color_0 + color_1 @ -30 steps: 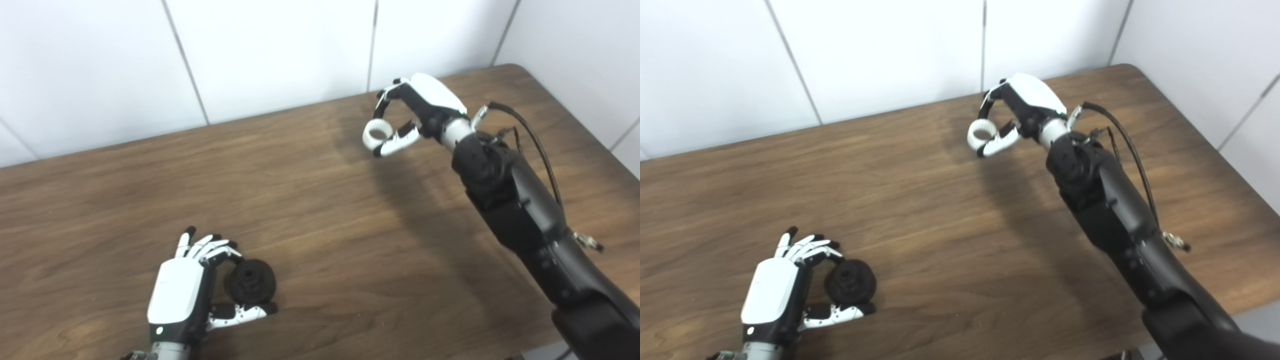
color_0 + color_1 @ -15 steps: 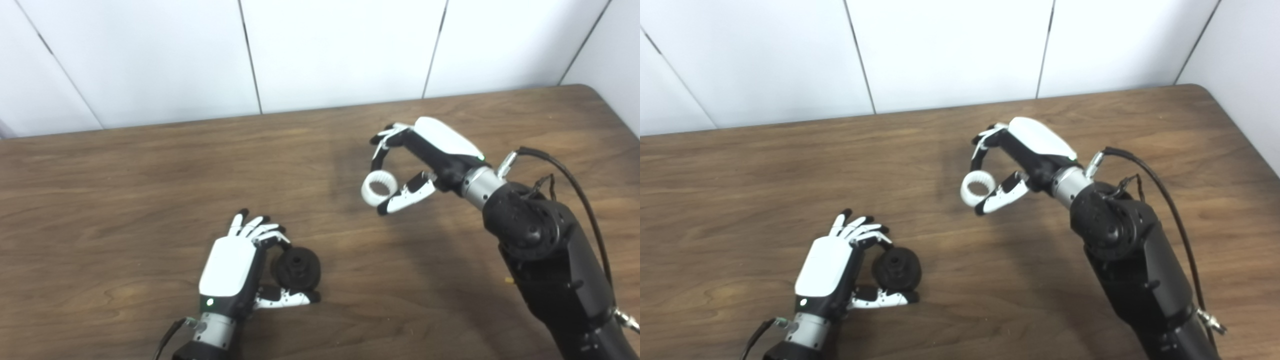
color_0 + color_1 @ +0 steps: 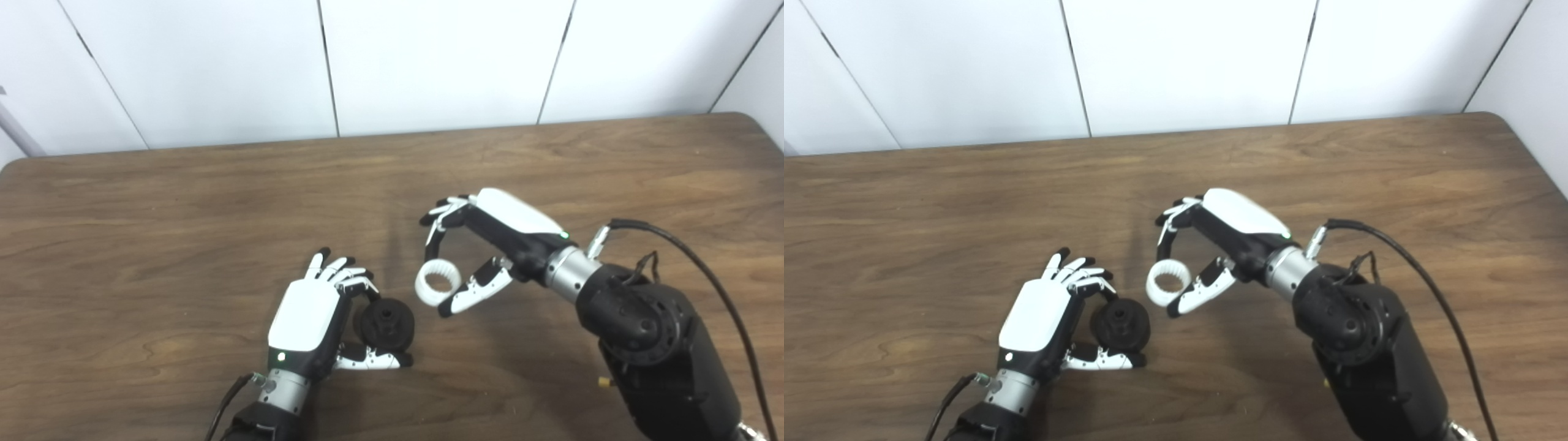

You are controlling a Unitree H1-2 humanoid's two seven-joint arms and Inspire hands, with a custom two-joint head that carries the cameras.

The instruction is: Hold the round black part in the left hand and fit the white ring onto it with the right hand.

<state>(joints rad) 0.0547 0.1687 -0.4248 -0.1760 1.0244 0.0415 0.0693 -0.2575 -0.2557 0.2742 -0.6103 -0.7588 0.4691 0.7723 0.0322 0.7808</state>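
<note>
Left eye view: my left hand [image 3: 306, 321] sits low near the table's [image 3: 153, 233] front edge, back of the palm up, fingers curled over the top of the round black part [image 3: 386, 323] and thumb under it, so it's gripped, hub facing up. My right hand [image 3: 484, 245] reaches in from the right, wrist bent, pinching the white ring [image 3: 437, 283] between fingertip above and thumb below; the other fingers are spread clear. Ring is just beside the black part, not touching.

Risk as I judge it: the ring's opening looks roughly lined up with the hub, but pushing in now could still cock it or knock it out of a thin pinch. My left fingers over the part's top may also block the ring's path.

Right eye view: same picture. A gap shows between ring and part, ring slightly higher. Left grip looks closed on the part [image 3: 1119, 326]; part is resting at or just over the table, can't tell which.
</note>
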